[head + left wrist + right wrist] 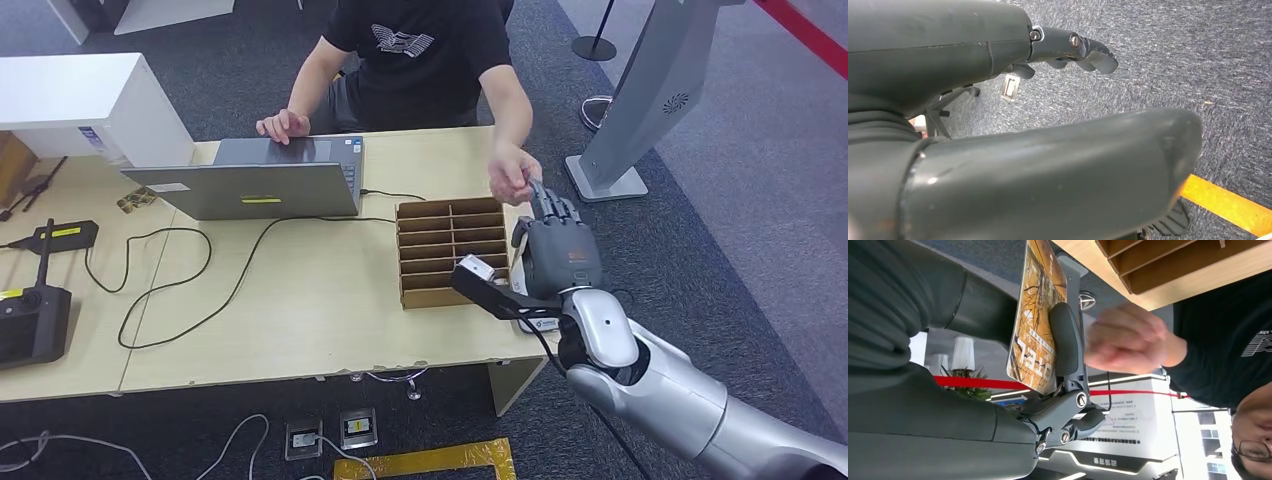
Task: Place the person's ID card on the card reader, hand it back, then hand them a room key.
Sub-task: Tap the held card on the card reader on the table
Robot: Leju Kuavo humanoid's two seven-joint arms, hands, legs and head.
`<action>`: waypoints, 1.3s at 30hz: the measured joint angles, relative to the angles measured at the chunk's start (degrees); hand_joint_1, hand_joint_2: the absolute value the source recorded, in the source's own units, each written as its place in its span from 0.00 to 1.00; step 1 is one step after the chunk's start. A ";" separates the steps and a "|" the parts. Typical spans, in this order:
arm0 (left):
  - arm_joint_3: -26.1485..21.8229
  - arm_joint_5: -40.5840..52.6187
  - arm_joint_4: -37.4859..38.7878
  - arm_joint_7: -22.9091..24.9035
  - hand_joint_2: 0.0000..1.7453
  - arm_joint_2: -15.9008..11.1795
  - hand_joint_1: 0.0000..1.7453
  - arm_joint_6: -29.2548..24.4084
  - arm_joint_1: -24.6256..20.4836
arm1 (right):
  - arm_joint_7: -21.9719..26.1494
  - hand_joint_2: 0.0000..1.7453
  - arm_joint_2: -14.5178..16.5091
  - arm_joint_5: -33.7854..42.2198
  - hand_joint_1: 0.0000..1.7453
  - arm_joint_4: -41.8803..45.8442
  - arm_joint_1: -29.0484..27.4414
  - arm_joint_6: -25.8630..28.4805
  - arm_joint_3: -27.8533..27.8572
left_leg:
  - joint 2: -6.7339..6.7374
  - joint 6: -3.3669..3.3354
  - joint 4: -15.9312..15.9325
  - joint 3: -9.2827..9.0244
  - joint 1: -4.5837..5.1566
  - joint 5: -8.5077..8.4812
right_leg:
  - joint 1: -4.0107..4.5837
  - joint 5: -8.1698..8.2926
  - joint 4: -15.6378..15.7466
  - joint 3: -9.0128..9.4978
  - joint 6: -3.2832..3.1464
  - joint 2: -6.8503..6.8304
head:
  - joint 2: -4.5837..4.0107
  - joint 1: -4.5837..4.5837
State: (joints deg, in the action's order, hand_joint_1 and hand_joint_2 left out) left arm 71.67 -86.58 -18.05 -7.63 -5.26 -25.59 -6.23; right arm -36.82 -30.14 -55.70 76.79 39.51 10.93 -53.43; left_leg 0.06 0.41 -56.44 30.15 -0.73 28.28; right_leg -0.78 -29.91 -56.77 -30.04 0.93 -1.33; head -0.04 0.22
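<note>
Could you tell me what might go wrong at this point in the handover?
The right hand pinches the patterned card by one edge, past the table's end; the card could drop to the carpet if released early. The person's hand is blurred, apparently moving, so it may miss the card or bump the fingers. The forearm also passes close to the wooden compartment box and could nudge it.

Laptop (262,178): grey, open, at the desk's far edge; a person's hand rests on its keyboard.
Cable (190,285): black, loops across the desk (300,320) from beside the laptop.
White box (85,105): at the desk's far left corner.
Floor sockets (330,432): two, on the carpet below the desk's near edge.
Yellow frame (440,460): on the carpet near the sockets.
</note>
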 joint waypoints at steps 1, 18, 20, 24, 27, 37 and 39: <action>0.00 0.00 0.00 0.00 0.00 0.01 0.00 0.06 0.00 | -0.01 1.00 0.02 0.27 1.00 -0.22 -0.02 0.23 -0.16 | 0.00 0.00 0.00 0.00 0.00 0.00 | 0.00 0.00 0.00 0.00 0.00 0.00 | 0.00 0.01; 0.00 0.00 0.03 0.00 0.00 0.19 0.00 -0.16 0.02 | -0.01 1.00 0.33 5.38 1.00 -8.83 -4.08 3.36 -1.45 | 0.05 0.00 0.00 0.00 0.00 0.01 | 0.00 0.00 0.01 -0.05 0.00 0.05 | 0.00 0.00; 0.00 0.00 0.08 0.00 0.00 0.19 0.00 -0.25 0.01 | -0.01 1.00 0.33 6.05 1.00 -10.04 -4.50 3.55 -1.35 | 0.07 0.01 0.00 0.00 0.00 0.01 | 0.00 0.00 0.01 -0.05 0.00 0.05 | 0.00 0.00; 0.00 0.01 0.15 0.00 0.00 0.19 0.00 -0.41 0.04 | -0.01 1.00 0.20 7.27 1.00 -11.90 -5.70 3.49 -1.03 | 0.07 0.01 0.00 0.00 0.00 0.01 | 0.00 0.00 0.01 -0.06 0.00 0.07 | 0.00 0.01; 0.00 0.04 0.15 0.00 0.00 0.19 0.00 -0.40 0.02 | -0.01 1.00 0.11 7.56 1.00 -12.60 -6.15 3.12 -1.04 | 0.10 0.01 0.00 0.00 0.00 0.01 | 0.00 0.00 0.01 -0.06 0.00 0.10 | 0.00 0.01; 0.02 0.40 0.15 0.00 0.00 0.19 0.00 -0.35 0.01 | -0.01 1.00 0.07 7.73 1.00 -13.62 -7.37 1.95 -1.79 | 0.09 0.01 0.00 0.00 0.00 0.01 | 0.00 0.00 0.01 -0.06 0.00 0.10 | 0.00 0.00; 0.02 0.43 0.15 0.00 0.00 0.19 0.00 -0.37 0.00 | -0.01 1.00 0.14 7.73 1.00 -13.62 -7.54 1.88 -2.07 | 0.09 0.01 0.00 0.00 0.00 0.01 | 0.00 0.00 0.01 -0.06 0.00 0.10 | 0.00 0.00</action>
State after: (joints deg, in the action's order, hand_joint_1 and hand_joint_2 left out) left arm 71.69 -86.15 -17.90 -7.63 -5.07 -25.96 -6.23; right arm -36.83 -30.00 -47.97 63.17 31.97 12.81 -55.50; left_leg 0.15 0.41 -56.45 30.15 -0.72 28.29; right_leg -0.78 -29.91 -56.76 -30.10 0.93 -1.23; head -0.04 0.22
